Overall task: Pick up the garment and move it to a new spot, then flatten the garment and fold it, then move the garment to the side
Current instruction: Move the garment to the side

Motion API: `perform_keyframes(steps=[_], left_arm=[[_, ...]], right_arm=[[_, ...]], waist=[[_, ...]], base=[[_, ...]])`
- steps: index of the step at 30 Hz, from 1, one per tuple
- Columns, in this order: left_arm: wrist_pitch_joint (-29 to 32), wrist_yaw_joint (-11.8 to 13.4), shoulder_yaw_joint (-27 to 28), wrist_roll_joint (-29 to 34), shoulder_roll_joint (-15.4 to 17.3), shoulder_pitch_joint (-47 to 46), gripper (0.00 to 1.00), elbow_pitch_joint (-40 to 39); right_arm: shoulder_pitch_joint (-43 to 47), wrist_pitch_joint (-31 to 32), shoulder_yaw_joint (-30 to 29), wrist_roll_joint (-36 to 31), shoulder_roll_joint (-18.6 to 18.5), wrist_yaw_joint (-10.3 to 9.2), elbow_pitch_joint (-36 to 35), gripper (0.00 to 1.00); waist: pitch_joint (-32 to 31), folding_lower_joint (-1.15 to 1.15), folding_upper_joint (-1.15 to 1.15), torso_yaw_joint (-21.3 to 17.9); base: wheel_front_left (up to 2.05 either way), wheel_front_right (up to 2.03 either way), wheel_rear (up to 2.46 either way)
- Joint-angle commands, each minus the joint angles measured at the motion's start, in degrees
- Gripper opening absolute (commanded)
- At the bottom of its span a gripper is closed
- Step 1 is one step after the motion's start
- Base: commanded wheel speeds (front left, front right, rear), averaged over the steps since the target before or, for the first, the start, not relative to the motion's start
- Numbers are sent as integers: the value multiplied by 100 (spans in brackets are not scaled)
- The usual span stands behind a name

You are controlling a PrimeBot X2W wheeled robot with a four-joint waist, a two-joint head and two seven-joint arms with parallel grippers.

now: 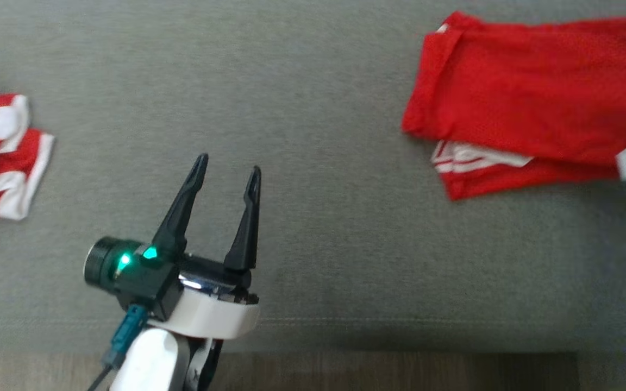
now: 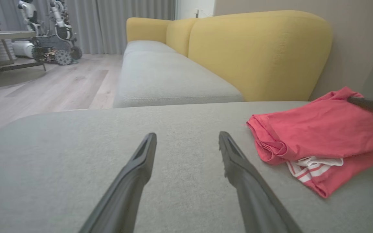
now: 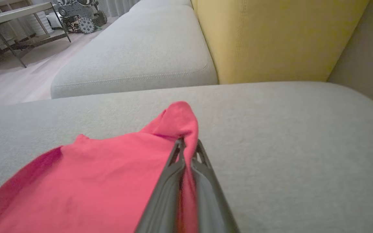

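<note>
Two fingers of your right gripper (image 3: 188, 144) were pinched together on a corner of the red garment (image 1: 530, 92), which lay folded at the upper right of the head view. Your left gripper (image 1: 229, 164) sat lower left, fingers wide apart.

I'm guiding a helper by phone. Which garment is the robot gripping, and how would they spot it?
On the grey seat cushion before the yellow backrest, look to the robot's right. The folded garment there is pinched by the fingers of the right gripper. It is mostly plain red, unlike the crumpled red-and-white garment at the far left.
</note>
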Motion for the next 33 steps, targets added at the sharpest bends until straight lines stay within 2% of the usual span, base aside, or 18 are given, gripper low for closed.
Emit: perform_keyframes(steps=[1,6,9,16,22,23,24,28,30,33], left_arm=[[-69,-23,181,31,-25,-136,100,-229],[-69,-83,212,10,-25,-437,100,-531],[-69,-145,170,83,-26,-579,100,-715],[-69,-242,108,222,-14,-756,100,-942],[-69,-296,109,250,17,-804,100,-944],[-69,-305,104,258,24,-814,100,-933],[-69,-313,95,277,34,-824,100,-912],[-69,-296,93,287,34,-858,100,-816],[-69,-265,98,281,30,-859,100,-773],[-69,-192,117,230,21,-797,100,-677]], right_arm=[[-92,79,138,97,-152,35,-288,0],[-146,516,49,315,-929,35,-845,0],[-265,673,-42,345,-1149,35,-1069,0],[-506,831,-243,129,-1476,35,-1355,0],[-595,811,-536,-264,-1615,35,-1457,1],[-609,752,-600,-367,-1623,35,-1477,42],[-628,676,-693,-518,-1614,35,-1490,100],[-694,262,-869,-1260,-1401,35,-1611,100],[-702,-13,-857,-1588,-1145,35,-1708,100],[-560,-418,-631,-1710,-604,35,-1793,100]], waist=[[256,0,0,-268],[554,0,0,-565],[714,0,0,-703],[985,0,0,-850],[1095,0,0,-868],[1101,0,0,-862],[1102,0,0,-851],[1007,0,0,-777],[886,0,0,-709],[603,0,0,-573]], base=[[0,0,0],[0,0,0],[0,0,0],[0,0,0],[0,0,0],[0,0,0],[0,0,0],[0,0,0],[0,0,0],[0,0,0]])
